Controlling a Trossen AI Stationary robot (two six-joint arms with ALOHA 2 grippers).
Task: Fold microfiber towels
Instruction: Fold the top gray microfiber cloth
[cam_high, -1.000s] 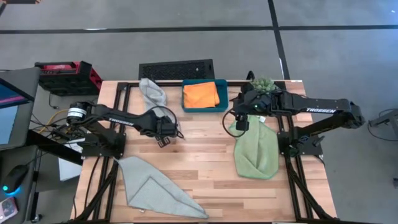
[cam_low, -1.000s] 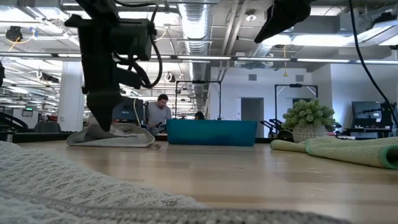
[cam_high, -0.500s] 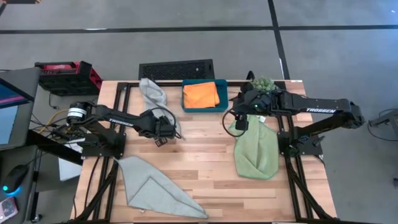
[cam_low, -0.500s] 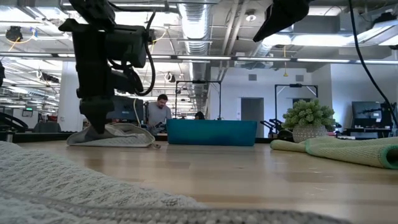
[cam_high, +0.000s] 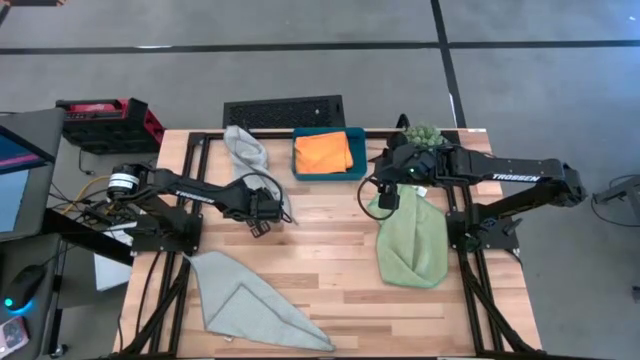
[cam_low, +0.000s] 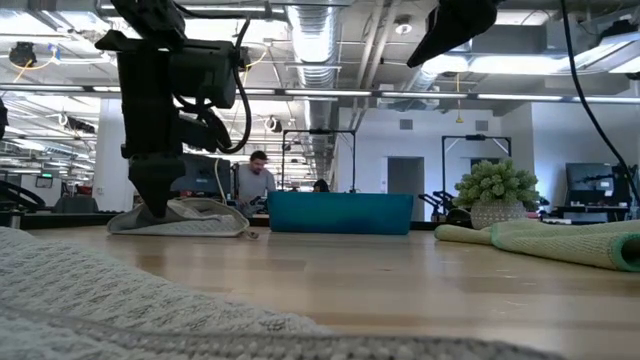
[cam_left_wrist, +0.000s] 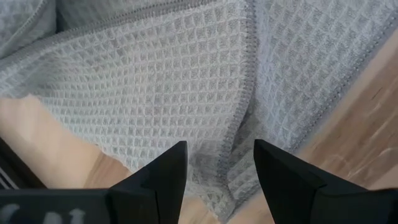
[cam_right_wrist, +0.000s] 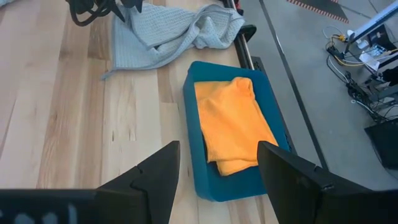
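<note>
High view: orange towel (cam_high: 323, 152) lies folded in the tray (cam_high: 357, 172); left gripper (cam_high: 262, 222), part open and empty, hovers by one unfolded grey towel (cam_high: 245, 146).

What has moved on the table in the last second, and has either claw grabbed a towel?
The left claw shifted slightly toward the crumpled grey-blue towel at the table's far edge and now hangs open over its edge, gripping nothing. The right claw stayed open above the light green towel. The orange towel stays in the teal tray.
</note>
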